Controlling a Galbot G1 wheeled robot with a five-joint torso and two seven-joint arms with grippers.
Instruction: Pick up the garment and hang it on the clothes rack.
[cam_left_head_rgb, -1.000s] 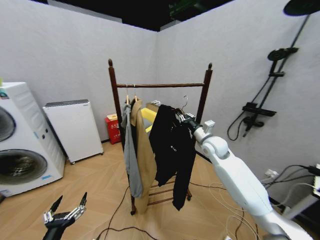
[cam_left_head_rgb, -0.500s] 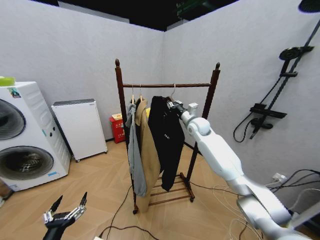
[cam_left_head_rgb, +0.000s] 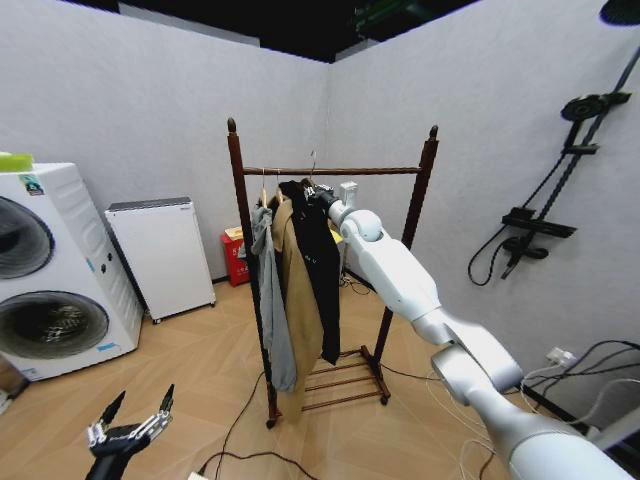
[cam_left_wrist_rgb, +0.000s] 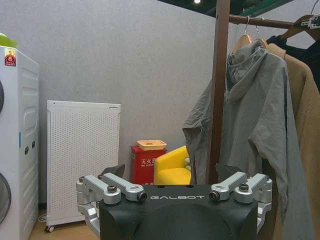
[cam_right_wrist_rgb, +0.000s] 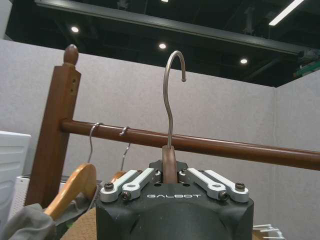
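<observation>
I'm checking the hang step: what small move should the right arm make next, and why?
Probably ease forward and down: the right gripper holds the black jacket's hanger hook above and apparently short of the rack's top bar, not yet over it.

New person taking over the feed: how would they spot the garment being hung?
Find the clothes rack in the room's corner. Three garments are there; the garment is the black one nearest the right gripper, which grips its hanger. Its neighbours are tan and grey.

The right hand (cam_right_wrist_rgb: 169, 175) pinches a hanger (cam_right_wrist_rgb: 171, 95) whose hook rises above the clothes rack (cam_right_wrist_rgb: 210, 145) bar.
</observation>
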